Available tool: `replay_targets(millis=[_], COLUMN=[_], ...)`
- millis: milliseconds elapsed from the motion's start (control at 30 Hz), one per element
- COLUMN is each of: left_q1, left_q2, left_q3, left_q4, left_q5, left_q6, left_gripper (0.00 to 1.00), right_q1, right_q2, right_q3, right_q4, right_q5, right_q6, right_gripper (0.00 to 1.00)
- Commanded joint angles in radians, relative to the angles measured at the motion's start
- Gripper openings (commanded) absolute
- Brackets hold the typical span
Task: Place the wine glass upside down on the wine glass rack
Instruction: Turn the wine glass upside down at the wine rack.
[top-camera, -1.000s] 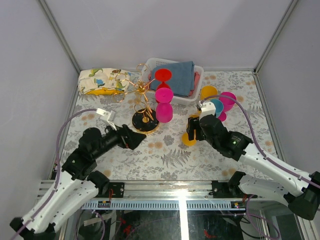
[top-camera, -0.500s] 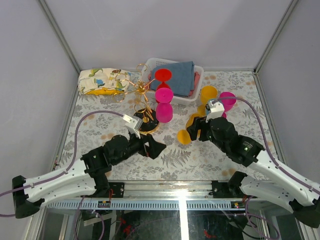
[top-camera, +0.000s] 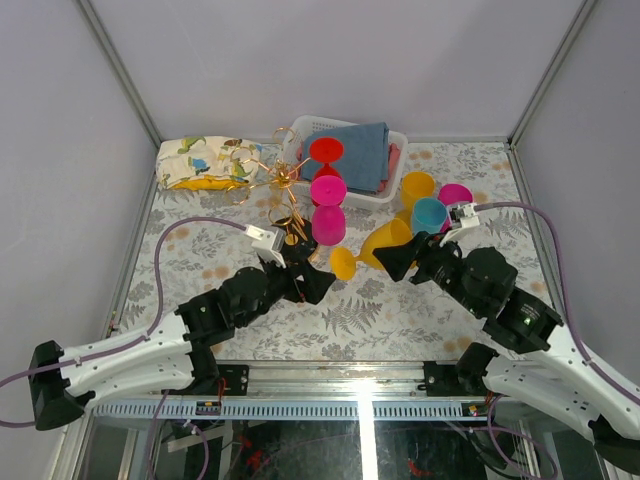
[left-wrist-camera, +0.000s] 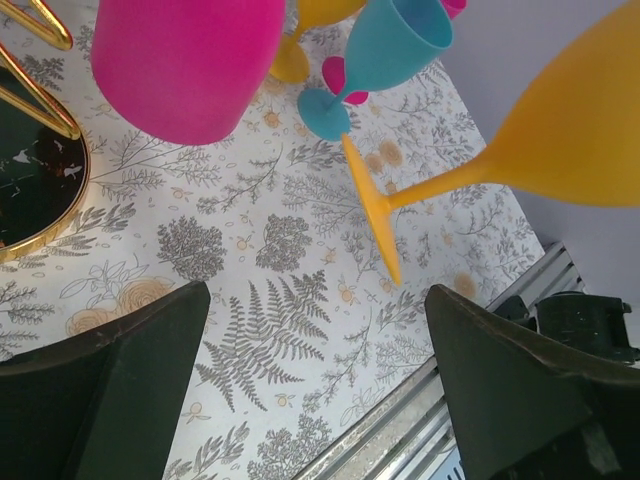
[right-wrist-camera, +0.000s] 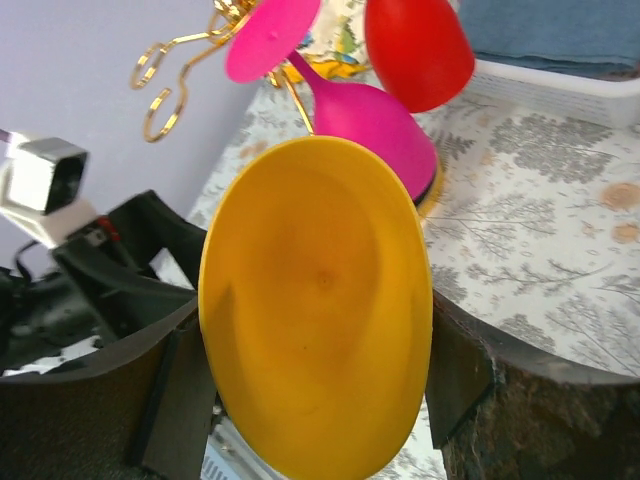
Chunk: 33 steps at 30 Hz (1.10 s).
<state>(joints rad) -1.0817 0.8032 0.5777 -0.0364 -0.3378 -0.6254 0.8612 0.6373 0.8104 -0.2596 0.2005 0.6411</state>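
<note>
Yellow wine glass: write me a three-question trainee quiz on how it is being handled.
1. Fill in: the left gripper is ___.
2. True or false: the yellow wine glass hangs upside down on the wine glass rack.
3. The bowl of the yellow wine glass is held by: A) the left gripper B) the right gripper C) nothing.

Key: 1 open, nothing between its fingers. 2 false, it is held sideways, off the rack. 3 B.

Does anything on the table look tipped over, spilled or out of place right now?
Only the yellow wine glass: it is sideways in the air, bowl gripped by the right hand, foot pointing toward the open left hand. That looks like carrying, not a fault. Nothing looks spilled or broken.
</note>
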Motion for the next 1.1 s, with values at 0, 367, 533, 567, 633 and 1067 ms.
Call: replay_targets(millis=[0,367,533,567,633,1067], left_q1=[-0.006,-0.005,-0.005,-0.006,-0.005,-0.005], left_q2=[0.016,0.042,0.033,0.032,0.031,-0.073], left_q3=[0.043,0.054,0.050,0.050,0.050,0.063], left_q4=[0.132,0.176,0.166,0.165,0.156,-0.031], left_q5=[-0.042,-0.068,-0.077,-0.078,-0.078,-0.151], left_q6=[-0.006,0.000,-0.005,-0.005,-0.004,0.077], left_gripper=[0.86,0.42,0.15,0.10,0.01,0.00], right_q1=[0.006,0.006,0.007,0.006,0.006,0.006], right_q2=[-0.010,-0.005,-0.008,-0.003,0.003,-0.126], right_q3=[-0.003,-0.034,-0.056,-0.060,-0.062,-0.079], right_q4=[0.137,0.221,0.244,0.248,0.252,0.160], right_q5=[-0.070,-0.157,-0.156,-0.156,-0.155,0.011], right_q6=[0.076,0.118,0.113,0.110,0.101,-0.042], right_gripper=[0.54,0.54,0.57,0.59,0.69,0.99])
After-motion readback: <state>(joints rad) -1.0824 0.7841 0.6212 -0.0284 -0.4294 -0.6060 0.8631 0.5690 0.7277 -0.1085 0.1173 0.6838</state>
